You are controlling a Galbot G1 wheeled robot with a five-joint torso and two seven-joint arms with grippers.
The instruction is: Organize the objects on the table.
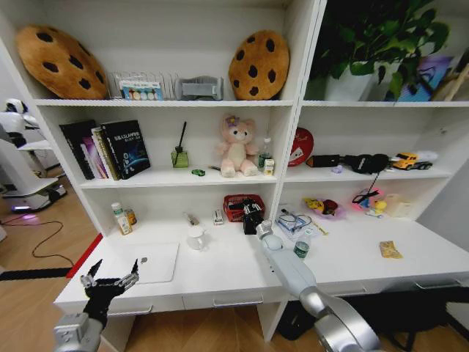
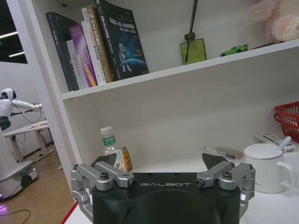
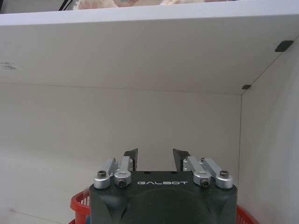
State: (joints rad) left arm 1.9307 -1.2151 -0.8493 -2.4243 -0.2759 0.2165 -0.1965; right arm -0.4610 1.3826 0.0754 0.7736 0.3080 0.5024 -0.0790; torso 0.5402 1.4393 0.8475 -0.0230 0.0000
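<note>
The white table (image 1: 234,275) carries a thin silver laptop (image 1: 150,262) at its left, a clear bottle with a green label (image 1: 302,248) right of centre and a yellow snack packet (image 1: 390,250) far right. My right gripper (image 1: 251,213) reaches over the red basket (image 1: 236,207) at the back. In the right wrist view the right gripper (image 3: 155,158) is open with nothing between its fingers, above the basket rim (image 3: 78,204). My left gripper (image 1: 110,277) hangs open off the front left corner. The left gripper (image 2: 159,163) faces a second bottle (image 2: 108,141).
A white mug (image 1: 196,237) with a spoon stands behind the laptop, a small box (image 1: 218,217) beside the basket. Glasses and small clutter (image 1: 322,207) lie at the back right. The shelf above holds books (image 1: 110,149), a diffuser (image 1: 179,156), a tiny green item (image 1: 198,172) and a pink teddy bear (image 1: 237,147).
</note>
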